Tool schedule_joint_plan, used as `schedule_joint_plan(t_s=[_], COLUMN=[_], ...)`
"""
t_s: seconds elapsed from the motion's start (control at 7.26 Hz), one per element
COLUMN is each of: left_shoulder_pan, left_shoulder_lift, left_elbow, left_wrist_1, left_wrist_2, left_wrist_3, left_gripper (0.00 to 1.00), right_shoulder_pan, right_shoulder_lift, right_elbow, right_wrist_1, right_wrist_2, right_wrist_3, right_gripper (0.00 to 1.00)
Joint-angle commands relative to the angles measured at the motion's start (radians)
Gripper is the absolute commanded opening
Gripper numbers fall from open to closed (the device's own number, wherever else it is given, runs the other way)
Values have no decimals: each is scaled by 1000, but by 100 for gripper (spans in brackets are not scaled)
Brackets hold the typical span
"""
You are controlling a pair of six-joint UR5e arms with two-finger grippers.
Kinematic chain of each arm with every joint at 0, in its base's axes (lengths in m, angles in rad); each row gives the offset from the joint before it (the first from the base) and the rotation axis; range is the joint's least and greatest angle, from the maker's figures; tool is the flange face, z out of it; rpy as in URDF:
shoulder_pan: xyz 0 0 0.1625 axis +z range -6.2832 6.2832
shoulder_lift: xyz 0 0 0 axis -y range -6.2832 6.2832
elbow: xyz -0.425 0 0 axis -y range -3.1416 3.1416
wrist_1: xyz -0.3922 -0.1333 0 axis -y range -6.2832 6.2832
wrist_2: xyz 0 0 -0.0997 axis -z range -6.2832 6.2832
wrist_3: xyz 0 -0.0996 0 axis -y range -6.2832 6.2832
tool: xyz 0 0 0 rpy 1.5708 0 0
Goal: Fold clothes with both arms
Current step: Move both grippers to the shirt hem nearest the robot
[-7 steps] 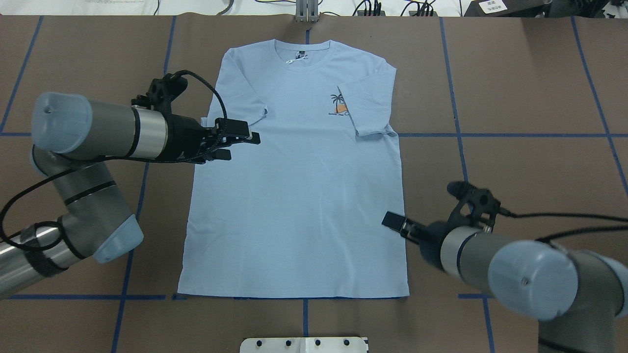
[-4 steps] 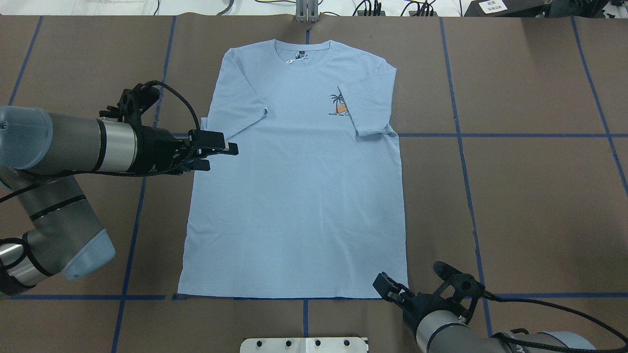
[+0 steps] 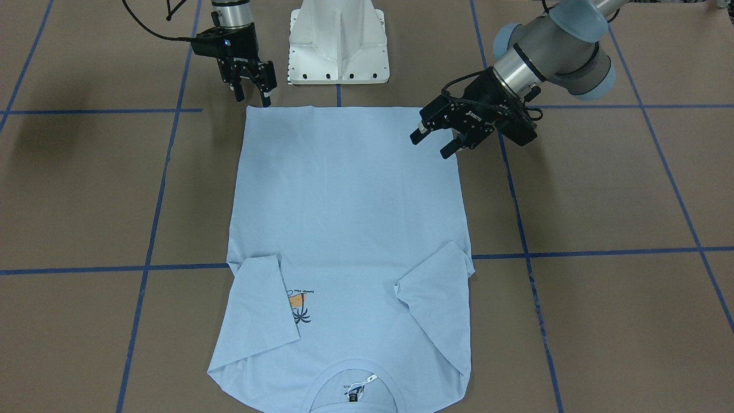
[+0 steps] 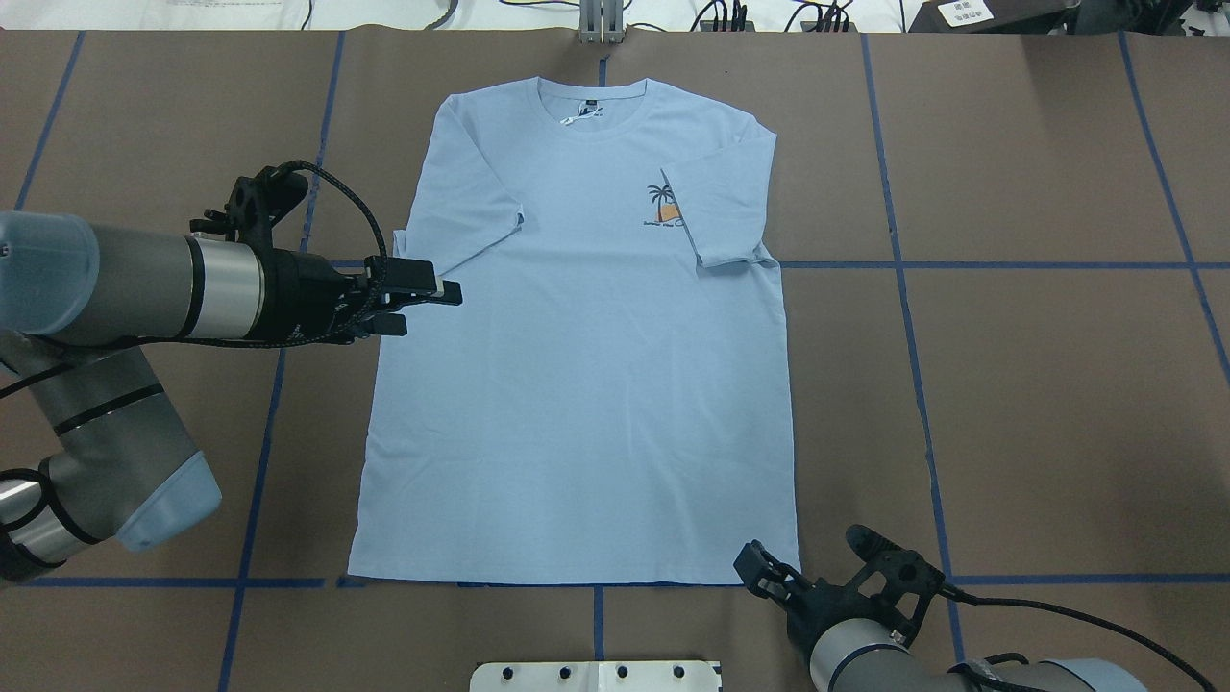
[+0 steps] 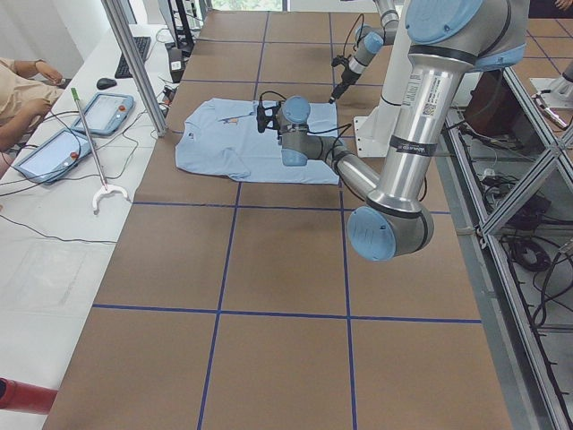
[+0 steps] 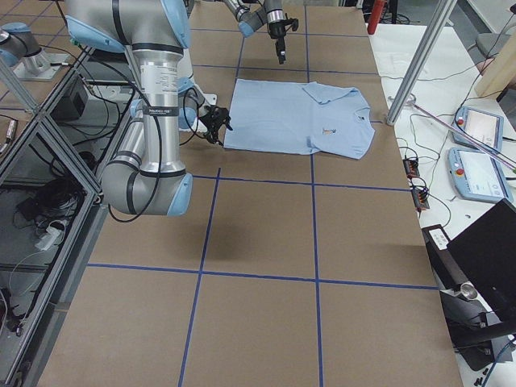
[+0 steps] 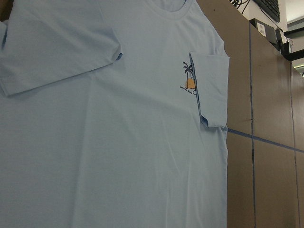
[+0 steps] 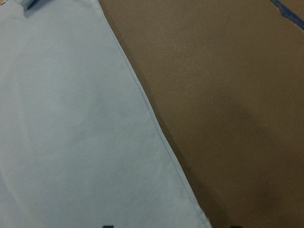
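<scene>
Shirt (image 4: 577, 384) lies flat on the table (image 4: 1009, 384), front up, both sleeves (image 4: 716, 211) already folded onto its body. Right gripper (image 3: 252, 97) is at the shirt's hem corner, fingers apart, empty. Left gripper (image 4: 423, 306) hovers over the shirt's opposite side edge, just below the sleeve, fingers also apart. Looks like setup for the hem-to-collar fold. Left needs its own hem corner, then both pinch and lift together.

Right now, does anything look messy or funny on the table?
Nothing much. The T-shirt lies flat with both sleeves tucked in. One sleeve overlaps the edge of the palm-tree print, and a small white string lies inside the collar.
</scene>
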State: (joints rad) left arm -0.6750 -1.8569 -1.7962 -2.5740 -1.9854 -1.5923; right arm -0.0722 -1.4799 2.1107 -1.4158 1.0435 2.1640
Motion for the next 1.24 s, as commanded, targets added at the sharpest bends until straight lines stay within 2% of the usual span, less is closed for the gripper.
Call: schedule_joint_plan(t_s=[0.0, 0.14, 0.83, 1.1], left_shoulder_pan=[0, -2, 0, 0], left_shoulder_lift=[8, 12, 39, 39], left_elbow=[-11, -15, -19, -17], left_wrist_1=[-2, -2, -2, -2], left_wrist_2=[2, 2, 0, 0], left_wrist_3=[0, 0, 2, 2], left_gripper=[99, 99, 99, 99], right_shoulder_pan=[2, 2, -1, 0], right_shoulder_lift=[-10, -7, -2, -2], right_elbow=[-6, -6, -31, -26], right_wrist_1=[-9, -9, -11, -11], right_wrist_2=[0, 0, 0, 3], right_wrist_3=[0, 0, -1, -1], right_gripper=[83, 77, 65, 9])
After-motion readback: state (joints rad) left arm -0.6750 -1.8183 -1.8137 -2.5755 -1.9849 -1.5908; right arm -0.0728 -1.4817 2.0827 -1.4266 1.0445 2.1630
